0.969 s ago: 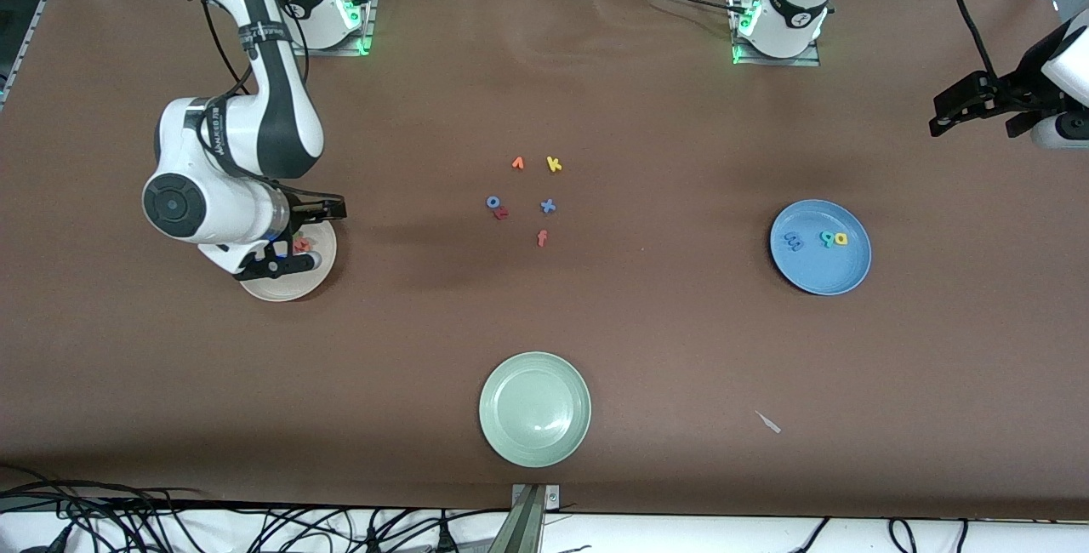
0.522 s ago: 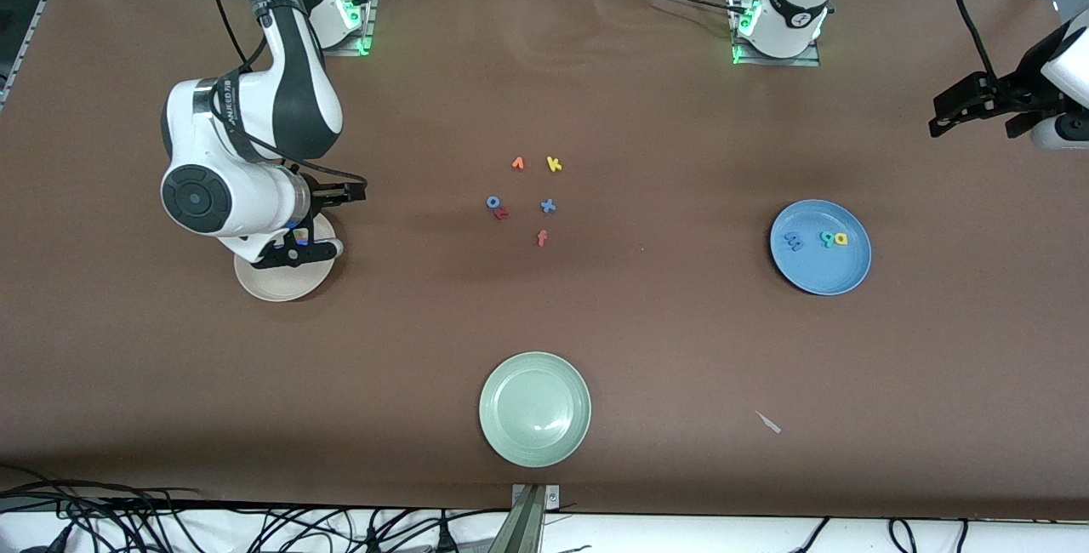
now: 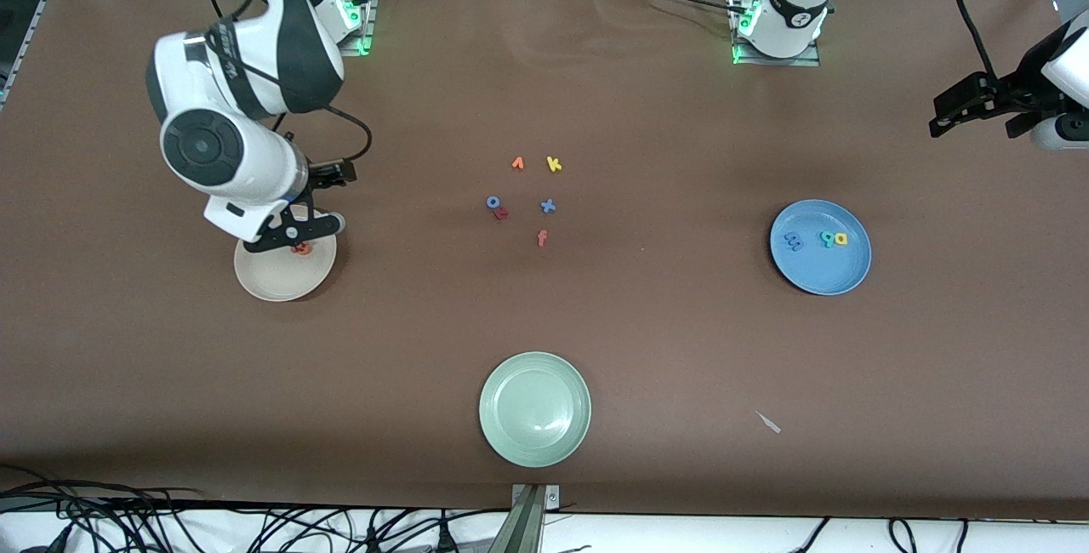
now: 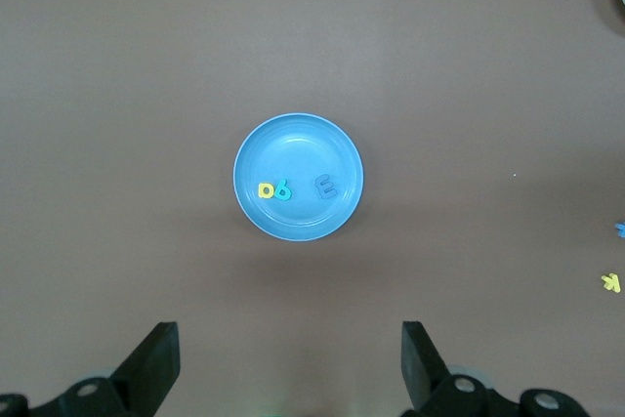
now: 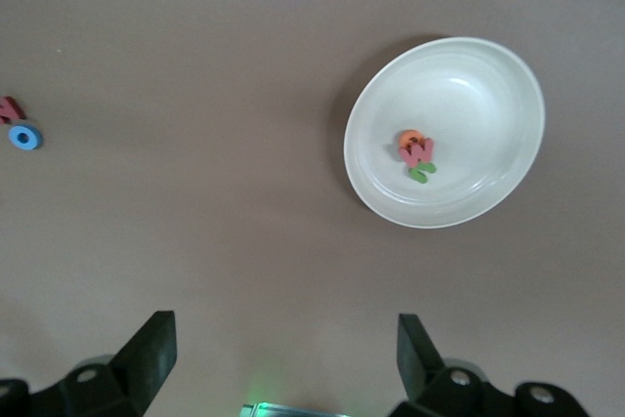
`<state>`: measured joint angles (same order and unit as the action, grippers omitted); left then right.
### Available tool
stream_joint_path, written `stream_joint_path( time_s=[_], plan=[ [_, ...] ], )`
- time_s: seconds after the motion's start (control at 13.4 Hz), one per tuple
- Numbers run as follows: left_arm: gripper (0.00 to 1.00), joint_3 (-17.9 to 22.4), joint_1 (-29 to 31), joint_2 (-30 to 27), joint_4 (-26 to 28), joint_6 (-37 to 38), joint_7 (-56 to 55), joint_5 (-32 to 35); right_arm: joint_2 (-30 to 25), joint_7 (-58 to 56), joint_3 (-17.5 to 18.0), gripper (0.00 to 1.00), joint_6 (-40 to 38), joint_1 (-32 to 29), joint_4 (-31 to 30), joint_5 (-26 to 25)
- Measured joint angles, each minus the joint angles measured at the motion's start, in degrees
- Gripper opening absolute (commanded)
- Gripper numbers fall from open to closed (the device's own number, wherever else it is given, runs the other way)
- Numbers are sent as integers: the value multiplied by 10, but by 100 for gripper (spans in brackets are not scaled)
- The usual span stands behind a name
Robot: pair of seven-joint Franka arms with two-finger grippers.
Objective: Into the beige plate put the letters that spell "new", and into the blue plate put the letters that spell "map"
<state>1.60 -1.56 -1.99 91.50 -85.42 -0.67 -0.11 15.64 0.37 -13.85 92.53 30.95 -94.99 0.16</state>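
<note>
The beige plate (image 3: 276,282) (image 5: 469,95) lies toward the right arm's end of the table. In it the orange e (image 5: 411,138), red w (image 5: 420,151) and green n (image 5: 422,173) lie bunched together. My right gripper (image 3: 327,197) (image 5: 283,363) hangs open and empty above the plate's edge. The blue plate (image 3: 821,268) (image 4: 293,144) holds the blue m (image 3: 793,241) (image 4: 325,187), teal p (image 3: 826,238) (image 4: 282,189) and yellow a (image 3: 840,238) (image 4: 266,189). High over the left arm's end of the table my left gripper (image 3: 974,123) (image 4: 288,368) waits, open and empty.
Loose letters lie mid-table: orange v (image 3: 517,163), yellow k (image 3: 554,164), blue o (image 3: 493,202), red r (image 3: 501,213), blue x (image 3: 548,206) and a red-orange f (image 3: 542,237). A pale green plate (image 3: 534,442) sits near the front edge, with a white scrap (image 3: 768,422) beside it.
My right arm has lifted and drawn back toward its base, so its gripper no longer covers the letters in the beige plate. The left arm has not moved.
</note>
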Motion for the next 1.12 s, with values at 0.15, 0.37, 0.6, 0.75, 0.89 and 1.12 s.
stream_joint_path(
  time_s=[0.15,0.37,0.6,0.75,0.89,1.12],
  plan=[
    [100,0,0,0,0,0,0,0,-30,0,52,100,0,-56,0,-16],
    [100,0,0,0,0,0,0,0,-76,-1,109,100,-1,-134,1,-27],
    [100,0,0,0,-1,0,0,0,-106,-4,113,100,-2,-159,1,-28],
    [100,0,0,0,-1,0,0,0,-113,-4,114,100,-3,-179,4,-28],
    [100,0,0,0,-1,0,0,0,-117,-5,114,100,-3,-201,14,-28],
    [100,0,0,1,-1,0,0,0,-125,-5,109,100,-3,-223,18,-28]
  ],
)
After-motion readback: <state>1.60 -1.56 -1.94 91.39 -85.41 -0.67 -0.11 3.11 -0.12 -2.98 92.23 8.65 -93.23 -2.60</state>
